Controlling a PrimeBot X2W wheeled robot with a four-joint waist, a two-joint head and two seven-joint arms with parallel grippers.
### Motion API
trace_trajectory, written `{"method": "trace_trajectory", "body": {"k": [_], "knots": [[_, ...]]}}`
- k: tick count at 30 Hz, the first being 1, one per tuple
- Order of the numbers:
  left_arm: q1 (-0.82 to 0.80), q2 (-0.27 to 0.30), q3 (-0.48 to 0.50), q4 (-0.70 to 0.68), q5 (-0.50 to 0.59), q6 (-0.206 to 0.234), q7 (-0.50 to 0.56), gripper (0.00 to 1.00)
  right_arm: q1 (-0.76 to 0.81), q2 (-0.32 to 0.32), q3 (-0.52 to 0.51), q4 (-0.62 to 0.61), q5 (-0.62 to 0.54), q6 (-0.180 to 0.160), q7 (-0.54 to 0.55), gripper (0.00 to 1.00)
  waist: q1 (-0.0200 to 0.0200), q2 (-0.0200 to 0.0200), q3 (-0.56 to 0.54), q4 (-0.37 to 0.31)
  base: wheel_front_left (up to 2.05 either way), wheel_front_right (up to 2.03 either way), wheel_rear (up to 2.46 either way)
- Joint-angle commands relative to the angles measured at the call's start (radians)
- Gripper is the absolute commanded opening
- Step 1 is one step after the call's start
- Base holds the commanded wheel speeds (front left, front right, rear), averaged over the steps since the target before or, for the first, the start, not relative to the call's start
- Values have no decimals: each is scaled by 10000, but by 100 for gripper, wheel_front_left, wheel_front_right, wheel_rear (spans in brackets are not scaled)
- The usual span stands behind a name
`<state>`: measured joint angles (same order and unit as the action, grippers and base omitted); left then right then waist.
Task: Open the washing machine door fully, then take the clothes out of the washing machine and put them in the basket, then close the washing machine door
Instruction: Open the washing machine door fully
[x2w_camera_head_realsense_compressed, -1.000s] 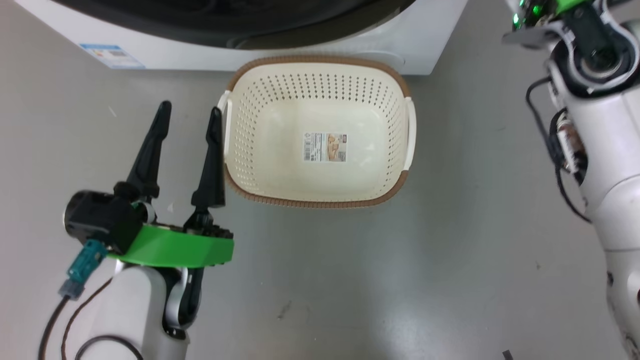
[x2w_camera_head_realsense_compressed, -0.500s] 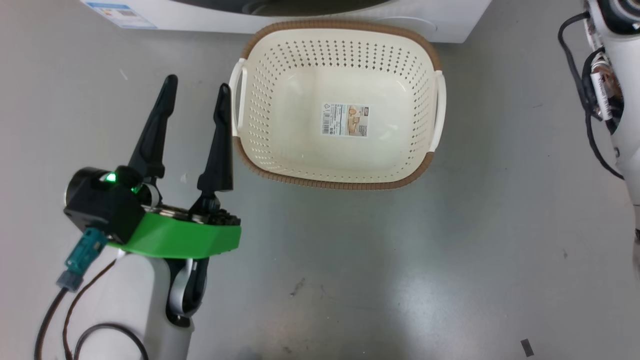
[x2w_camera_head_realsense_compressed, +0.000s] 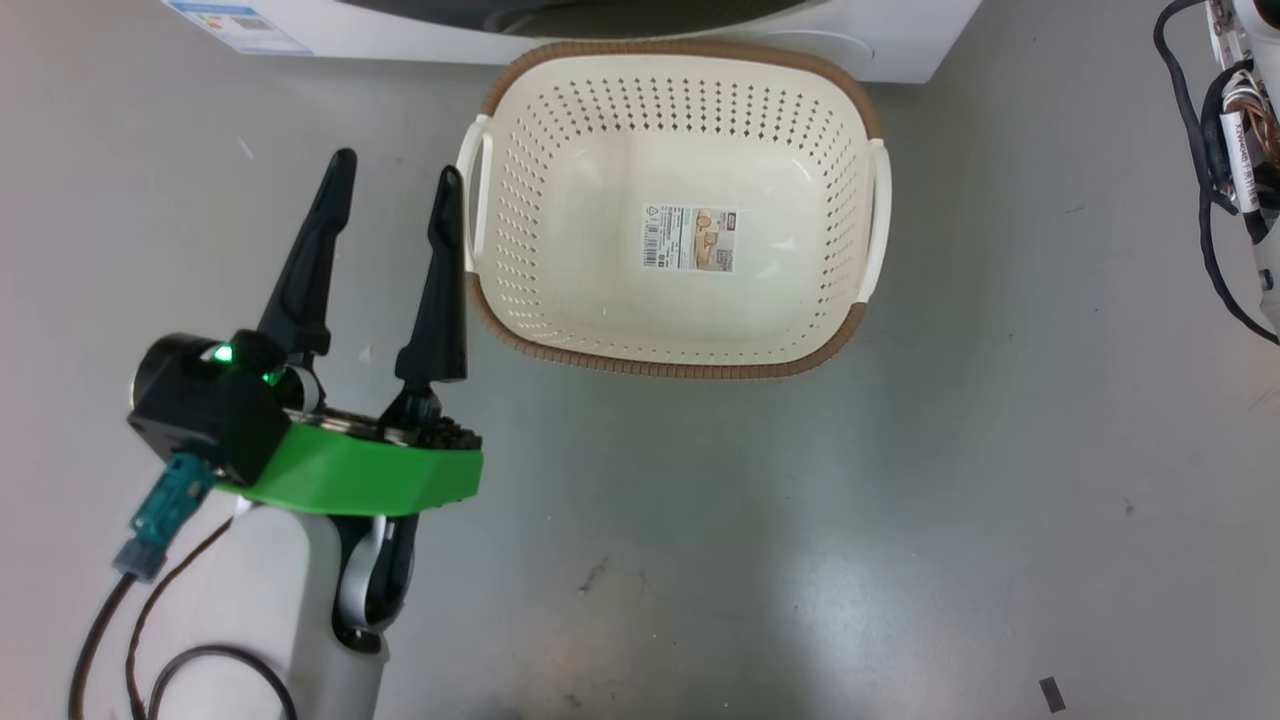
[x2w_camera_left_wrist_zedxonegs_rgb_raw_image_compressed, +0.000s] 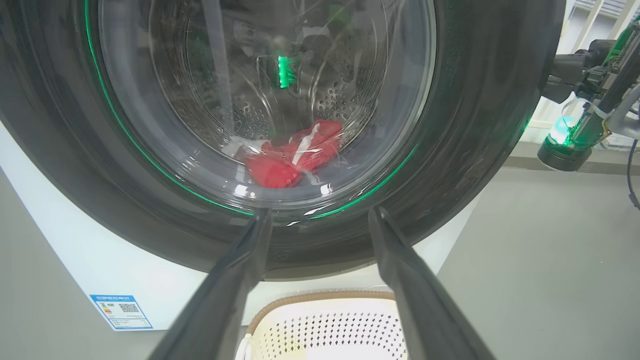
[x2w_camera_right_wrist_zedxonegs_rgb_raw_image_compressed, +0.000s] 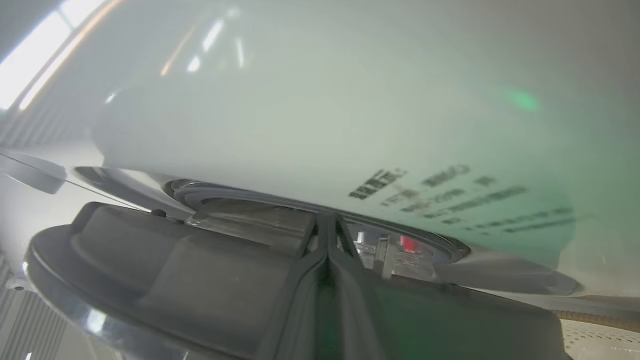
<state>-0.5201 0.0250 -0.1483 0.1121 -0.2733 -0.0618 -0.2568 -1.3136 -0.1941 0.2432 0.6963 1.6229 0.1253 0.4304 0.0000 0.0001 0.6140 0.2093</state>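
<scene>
Grey glossy floor, scuffed in places, runs from you to the machine.

Nearest you, at the left, the left gripper hangs over the floor. Its two long dark fingers are spread apart with nothing between them and point away toward the machine. Its right finger stands just beside the basket's left handle; contact cannot be judged.

Beyond it, at centre, the small cream-white perforated plastic basket with the brown woven-look rim sits on the floor. The sticker on its bottom shows in full. Its far rim lies close against the machine's front.

Farther still stands the large white front-loading washing machine, with a small blue label low on its left. The big round door with the wide glossy black rim and bulging clear glass lies across the drum opening. You cannot tell from these views whether it is latched.

Through the glass, the red clothes with white trim lie in a heap low in the steel drum.

Farthest, at the door's right edge, the right gripper has its fingers pressed flat together, gripping nothing. Their tips sit at the seam between the door's rim and the white front.
</scene>
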Motion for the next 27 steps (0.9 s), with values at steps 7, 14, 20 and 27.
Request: {"method": "trace_trajectory", "body": {"k": [7, 14, 20, 27], "knots": [[117, 252, 360, -213, -36, -16, -49, 100, 309, 393, 214, -522, 146, 54, 529, 0, 0, -1, -229, -95, 0, 0, 0], [187, 252, 510, -145, 48, -52, -49, 100, 583, 355, 488, -559, -124, 54, 758, 0, 0, -1, -514, -193, 0, 0, 0], [309, 252, 564, -59, 129, -79, -49, 100, 950, 347, 610, -684, -160, 54, 999, 0, 0, -1, -800, -259, 0, 0, 0], [514, 252, 720, 14, 261, -98, -49, 100, 1425, 406, 785, -805, -244, 54, 1173, 0, 0, -1, -1147, -373, 0, 0, 0]]}}
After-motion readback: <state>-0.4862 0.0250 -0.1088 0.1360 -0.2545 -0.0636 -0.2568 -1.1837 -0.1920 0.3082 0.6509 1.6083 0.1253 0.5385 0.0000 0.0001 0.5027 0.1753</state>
